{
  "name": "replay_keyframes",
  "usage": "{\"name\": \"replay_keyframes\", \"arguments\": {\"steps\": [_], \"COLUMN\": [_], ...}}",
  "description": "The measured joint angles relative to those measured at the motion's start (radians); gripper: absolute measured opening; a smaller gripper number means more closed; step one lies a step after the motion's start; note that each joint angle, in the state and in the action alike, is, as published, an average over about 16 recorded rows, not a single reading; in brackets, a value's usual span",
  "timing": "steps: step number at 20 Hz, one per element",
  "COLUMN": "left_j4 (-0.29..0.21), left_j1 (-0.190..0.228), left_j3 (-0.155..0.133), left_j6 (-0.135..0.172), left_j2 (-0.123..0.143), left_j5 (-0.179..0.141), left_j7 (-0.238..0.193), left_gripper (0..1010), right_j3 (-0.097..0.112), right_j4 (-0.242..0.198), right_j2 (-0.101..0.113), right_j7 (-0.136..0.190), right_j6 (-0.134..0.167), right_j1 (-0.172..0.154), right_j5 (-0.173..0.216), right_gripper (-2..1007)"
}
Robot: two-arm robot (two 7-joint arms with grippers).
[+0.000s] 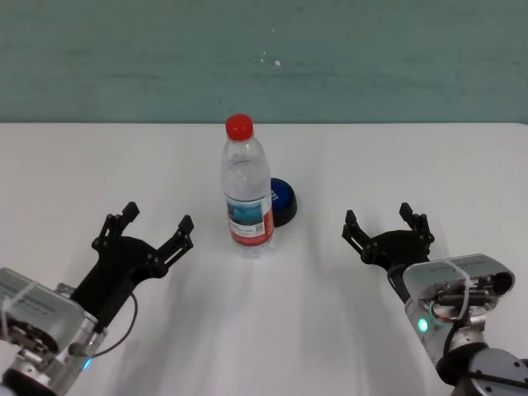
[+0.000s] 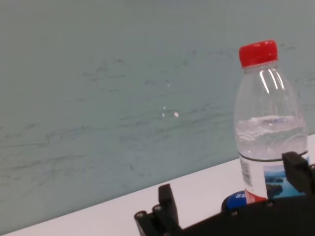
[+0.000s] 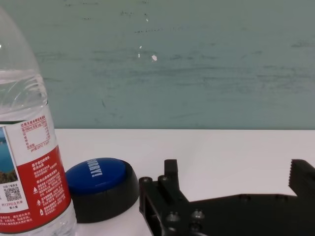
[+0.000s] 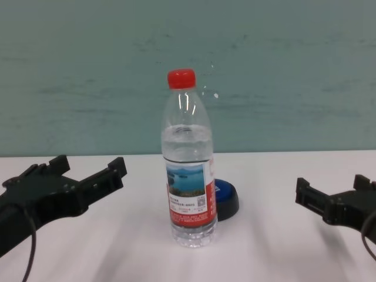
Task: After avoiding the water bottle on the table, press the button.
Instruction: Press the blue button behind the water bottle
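The water bottle (image 1: 247, 188), clear with a red cap and red-white lake label, stands upright mid-table (image 1: 412, 165). It also shows in the chest view (image 4: 188, 158), the left wrist view (image 2: 270, 123) and the right wrist view (image 3: 29, 162). The blue button (image 1: 282, 200) on a black base sits just behind and right of the bottle, partly hidden by it; the right wrist view shows the button (image 3: 101, 187) plainly. My left gripper (image 1: 157, 221) is open, left of the bottle. My right gripper (image 1: 388, 221) is open, right of the bottle and button. Both are empty.
A teal wall (image 1: 264, 58) runs behind the table's far edge. Bare white tabletop lies on both sides of the bottle and in front of it (image 1: 264, 313).
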Motion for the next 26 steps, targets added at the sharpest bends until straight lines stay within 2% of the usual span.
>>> {"name": "replay_keyframes", "arguments": {"steps": [7,11,26], "left_j4": [0.0,0.0,0.0], "left_j1": [0.0,0.0,0.0], "left_j3": [-0.001,-0.001,-0.001], "left_j6": [0.001,0.001,0.001], "left_j2": [0.0,0.0,0.0], "left_j5": [-0.001,-0.001,-0.001], "left_j7": [0.0,0.0,0.0], "left_gripper": [1010,1010,1010], "right_j3": [0.0,0.003,0.042], "right_j4": [0.0,-0.002,-0.026], "right_j2": [0.0,-0.001,-0.005], "right_j7": [0.001,0.008,0.081], "right_j6": [0.001,0.01,0.111], "right_j1": [0.0,0.003,0.043], "right_j5": [0.0,0.001,-0.011], "right_gripper": [1004,1004,1004]}}
